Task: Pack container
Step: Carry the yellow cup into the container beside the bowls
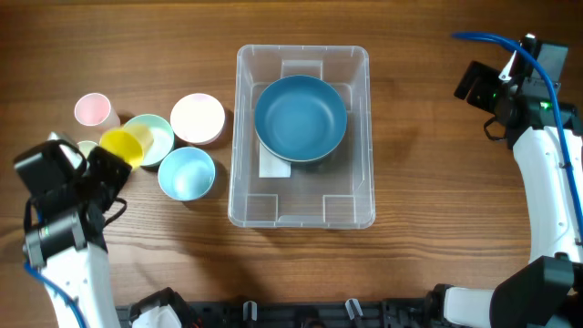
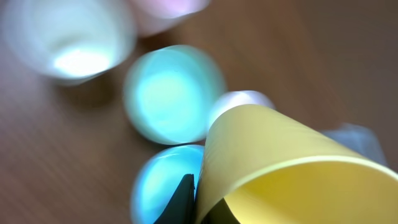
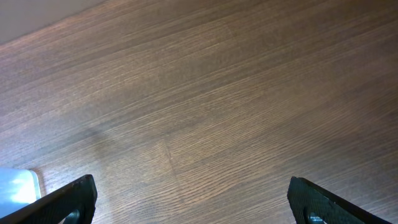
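The clear container [image 1: 302, 211] stands mid-table with a large blue bowl [image 1: 300, 117] inside it. My left gripper [image 1: 111, 159] is at the left, shut on a yellow cup [image 1: 126, 146] that lies tilted over the green bowl [image 1: 155, 135]. In the left wrist view the yellow cup [image 2: 292, 168] fills the lower right, with a finger [image 2: 183, 199] against its wall. A light blue bowl [image 1: 187, 173], a pink bowl [image 1: 198, 118] and a pink cup [image 1: 92, 110] sit around it. My right gripper [image 3: 193, 199] is open over bare wood at the far right.
The small bowls and cups cluster left of the container. The right arm [image 1: 547, 155] stands along the right edge. A corner of the container [image 3: 15, 186] shows in the right wrist view.
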Motion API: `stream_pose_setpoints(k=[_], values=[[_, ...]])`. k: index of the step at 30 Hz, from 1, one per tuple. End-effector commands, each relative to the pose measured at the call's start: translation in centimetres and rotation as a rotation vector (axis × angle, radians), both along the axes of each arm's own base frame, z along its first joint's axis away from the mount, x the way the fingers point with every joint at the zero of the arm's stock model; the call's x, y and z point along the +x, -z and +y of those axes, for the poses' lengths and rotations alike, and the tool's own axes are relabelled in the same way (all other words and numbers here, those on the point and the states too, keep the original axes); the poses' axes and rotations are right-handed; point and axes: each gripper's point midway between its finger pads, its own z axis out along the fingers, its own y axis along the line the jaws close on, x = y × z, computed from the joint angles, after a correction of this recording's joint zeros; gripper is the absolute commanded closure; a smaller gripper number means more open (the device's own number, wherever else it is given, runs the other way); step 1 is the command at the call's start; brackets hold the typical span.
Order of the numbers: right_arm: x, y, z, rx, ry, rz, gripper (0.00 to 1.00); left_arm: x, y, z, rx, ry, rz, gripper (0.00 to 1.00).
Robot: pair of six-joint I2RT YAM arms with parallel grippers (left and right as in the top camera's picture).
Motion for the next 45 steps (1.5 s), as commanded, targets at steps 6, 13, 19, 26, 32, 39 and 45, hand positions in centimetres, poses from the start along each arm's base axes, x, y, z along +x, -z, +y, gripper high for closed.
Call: stream_pose_setpoints(k=[6, 13, 19, 26, 32, 39, 45], values=[[0.1, -0.6, -0.1, -0.012, 0.002, -0.014, 0.00, 2.5, -9.0, -12.6, 0.032, 0.622, -0.428, 0.96], [0.1, -0.6, -0.1, -0.012, 0.001, -0.014, 0.00, 4.3, -8.8, -21.1, 0.105, 0.854, -0.506, 0.96], [0.1, -0.6, -0.1, -0.012, 0.002, -0.014, 0.00, 3.7, -4.3, -28.2, 0.206, 1.057, -0.445, 0.96], [0.1, -0.6, -0.1, -0.012, 0.001, -0.014, 0.00, 2.2, 0.6, -32.8, 0.527, 1.182, -0.356, 0.96], [0.1, -0.6, -0.1, -0.012, 0.001, -0.014, 0.00, 0.5, 1.7, -35.0, 0.755, 1.251, -0.367, 0.96], [0.2, -0.6, -0.1, -0.012, 0.002, -0.014, 0.00, 0.3, 4.8, -35.7, 0.797, 1.282, -0.292, 0.96], [0.2, -0.6, -0.1, -0.012, 0.002, -0.014, 0.00, 0.8, 6.7, -36.3, 0.803, 1.295, -0.260, 0.96]])
